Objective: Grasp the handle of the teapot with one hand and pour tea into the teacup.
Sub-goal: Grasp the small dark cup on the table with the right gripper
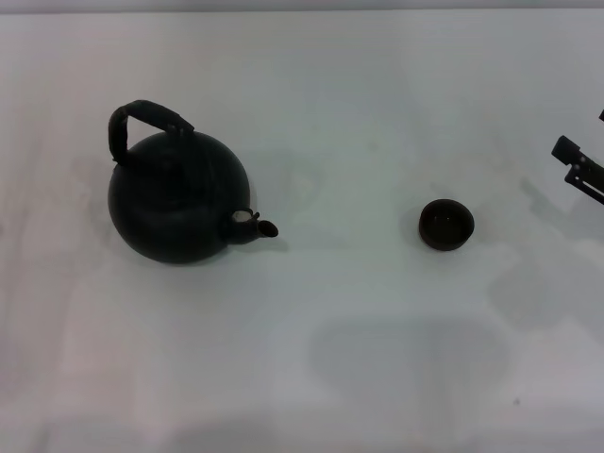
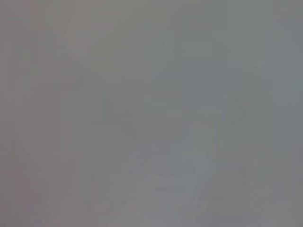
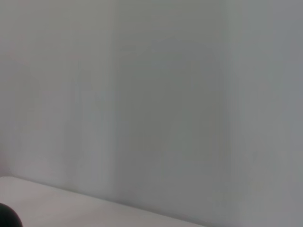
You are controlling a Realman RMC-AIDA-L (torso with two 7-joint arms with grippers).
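The large round black teapot stands upright on the white table at the left in the head view. Its short spout points right, toward the teacup. The thick black arched handle rises over its top, at the far side. The small dark teacup stands to the right of the middle, well apart from the teapot. My right gripper shows only in part at the right edge, to the right of the teacup and beyond it, touching nothing. My left gripper is out of view.
The white table stretches across the whole head view. The left wrist view shows only plain grey. The right wrist view shows a pale wall, a strip of table, and a dark rounded edge that I cannot identify.
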